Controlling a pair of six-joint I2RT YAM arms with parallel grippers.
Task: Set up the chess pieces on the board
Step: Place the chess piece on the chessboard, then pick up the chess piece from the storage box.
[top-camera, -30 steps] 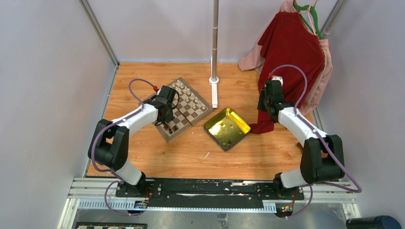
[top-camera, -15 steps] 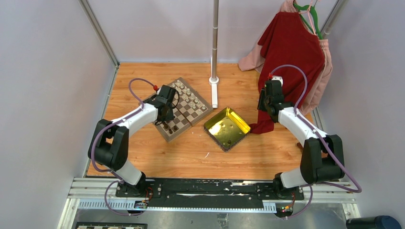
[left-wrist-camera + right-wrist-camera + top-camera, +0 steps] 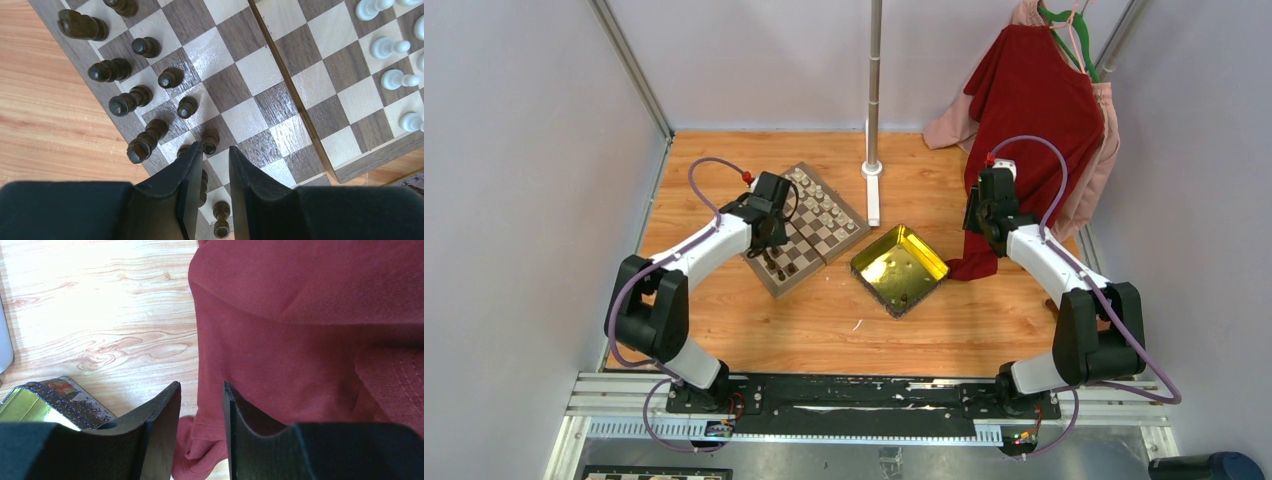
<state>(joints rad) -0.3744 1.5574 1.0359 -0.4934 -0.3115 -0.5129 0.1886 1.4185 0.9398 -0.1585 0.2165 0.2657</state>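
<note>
Your counter [image 3: 824, 320] is orange wood grain, boxed in by pale walls [image 3: 524, 200]. The board [image 3: 227, 85] lies left of centre, turned diagonally, with one yellow tray [image 3: 929, 262] near it and one pole [image 3: 874, 90] behind. One red garment [image 3: 1034, 100] hangs at right, over a pink garment [image 3: 944, 125]. Your left claw [image 3: 215, 147] hovers over the board's dark end, fingers slightly apart and gripping nothing. At least ten dark pieces [image 3: 127, 102] sit there, and at least five white pieces [image 3: 392, 47] opposite. Your right claw [image 3: 200, 386] is apart and empty, over the red garment.
</note>
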